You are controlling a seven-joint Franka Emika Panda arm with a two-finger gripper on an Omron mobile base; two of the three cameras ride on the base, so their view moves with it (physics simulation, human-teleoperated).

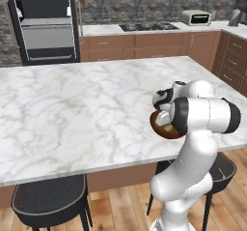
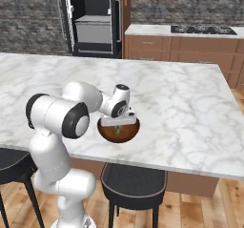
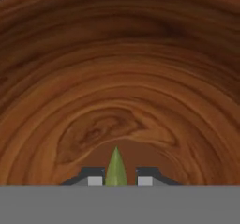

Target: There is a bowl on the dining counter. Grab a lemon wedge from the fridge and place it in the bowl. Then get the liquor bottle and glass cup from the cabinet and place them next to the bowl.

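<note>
A: Surface (image 1: 72, 109), count and kind?
B: One, marble-topped. One bowl (image 2: 118, 130) near its front edge.
A: Smaller items?
B: One tool (image 3: 116, 181) inside the bowl; one lemon wedge (image 3: 116, 168) between its fingertips, grip uncertain.

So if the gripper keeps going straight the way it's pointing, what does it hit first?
Most likely the wooden inside of the bowl, directly ahead of the gripper. The lemon wedge sits between its fingers, so that may touch down first; depth is unclear.

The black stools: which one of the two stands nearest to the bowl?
The stool right below the bowl, under the dining counter's edge; the other stool stands off to the side.
</note>
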